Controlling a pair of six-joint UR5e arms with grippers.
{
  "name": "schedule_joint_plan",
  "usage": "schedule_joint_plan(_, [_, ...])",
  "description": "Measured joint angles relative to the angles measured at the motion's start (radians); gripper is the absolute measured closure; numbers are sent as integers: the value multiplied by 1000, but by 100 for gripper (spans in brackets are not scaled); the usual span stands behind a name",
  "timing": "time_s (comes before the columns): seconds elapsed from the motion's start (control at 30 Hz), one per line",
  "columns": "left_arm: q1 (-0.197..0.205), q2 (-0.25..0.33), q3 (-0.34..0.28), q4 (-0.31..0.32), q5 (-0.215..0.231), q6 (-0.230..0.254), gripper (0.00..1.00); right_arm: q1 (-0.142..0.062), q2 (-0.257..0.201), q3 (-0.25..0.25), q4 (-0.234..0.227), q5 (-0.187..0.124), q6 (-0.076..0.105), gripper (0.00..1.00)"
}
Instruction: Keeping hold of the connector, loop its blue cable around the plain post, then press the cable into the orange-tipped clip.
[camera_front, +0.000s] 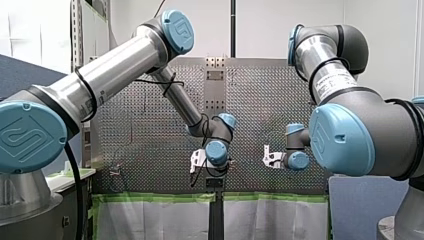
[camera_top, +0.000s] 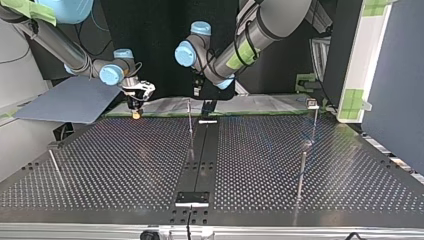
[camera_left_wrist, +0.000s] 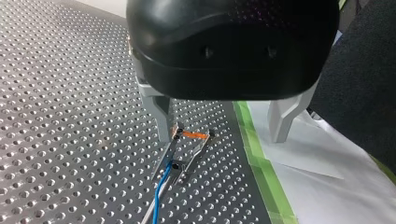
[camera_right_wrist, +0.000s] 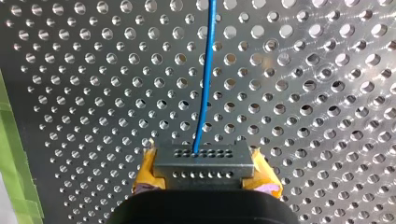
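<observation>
In the right wrist view my right gripper (camera_right_wrist: 204, 164) is shut on the grey connector (camera_right_wrist: 204, 156), squeezed between its yellow pads (camera_right_wrist: 147, 170). The blue cable (camera_right_wrist: 205, 74) leaves the connector and runs ahead over the perforated plate. In the left wrist view my left gripper (camera_left_wrist: 224, 135) hangs open, its metal fingers (camera_left_wrist: 161, 116) wide apart just above the orange-tipped clip (camera_left_wrist: 187, 151). The clip stands close beside one finger. A stretch of blue cable (camera_left_wrist: 161, 189) reaches the clip's base between its two metal arms. Across the table, both grippers (camera_top: 136, 106) (camera_top: 207, 106) sit at the far edge.
Thin upright posts stand on the plate: one near the middle (camera_top: 190, 122), two at the top view's right (camera_top: 315, 122) (camera_top: 301, 172) and one at its left (camera_top: 55, 167). Green tape (camera_left_wrist: 261, 158) and white sheeting edge the plate beside the clip.
</observation>
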Motion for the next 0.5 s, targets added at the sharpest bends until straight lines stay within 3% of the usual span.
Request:
schedule_joint_plan(0.27, [8, 5, -33, 1, 10, 7, 0, 0, 0, 0, 0, 0, 0, 100])
schedule_joint_plan(0.5, [10, 57, -97, 42, 25, 2, 0, 0, 0, 0, 0, 0, 0, 100])
